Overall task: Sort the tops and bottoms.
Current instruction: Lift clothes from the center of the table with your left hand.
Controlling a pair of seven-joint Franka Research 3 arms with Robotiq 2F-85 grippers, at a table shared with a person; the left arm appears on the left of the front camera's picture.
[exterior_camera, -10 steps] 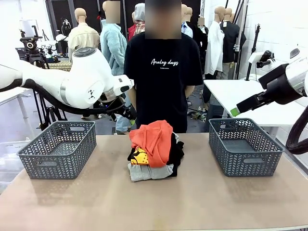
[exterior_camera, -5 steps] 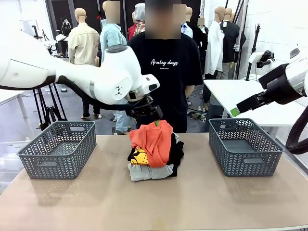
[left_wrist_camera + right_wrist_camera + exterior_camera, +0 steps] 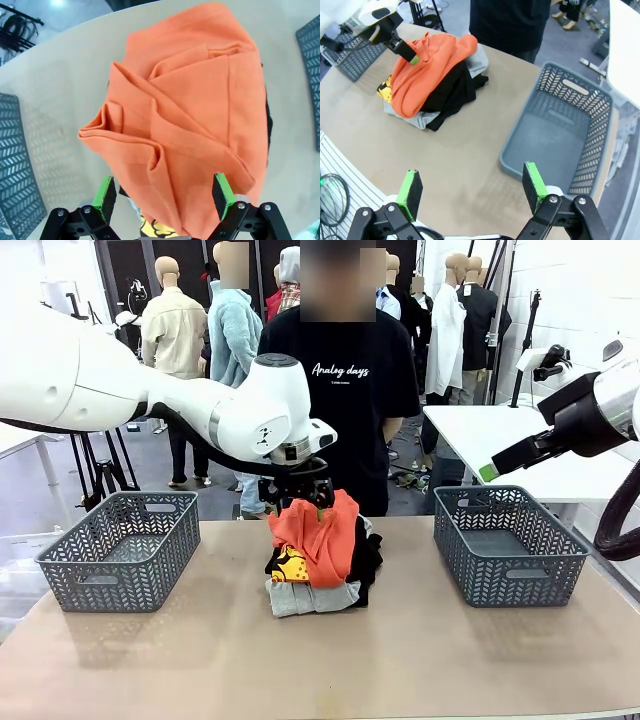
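A pile of clothes lies at the table's middle. A bright orange top [image 3: 322,532] drapes over it, with a grey top [image 3: 308,598] at the bottom and black bottoms [image 3: 368,558] on the right side. My left gripper [image 3: 298,498] hangs open right over the orange top [image 3: 190,110], its green pads [image 3: 105,193] spread wide and nothing between them. Off to the right, raised above the table, my right gripper [image 3: 487,473] stands open. From there the orange top [image 3: 427,65], the black bottoms [image 3: 449,92] and my open right gripper [image 3: 472,184] show.
One grey basket [image 3: 120,552] stands at the table's left, another basket [image 3: 510,545] at the right. A yellow printed piece [image 3: 290,565] peeks from the pile. A person in a black lettered T-shirt [image 3: 340,390] stands behind the far edge.
My left arm has swung rightward and down until its gripper is over the orange top. The right arm and the pile have not moved.
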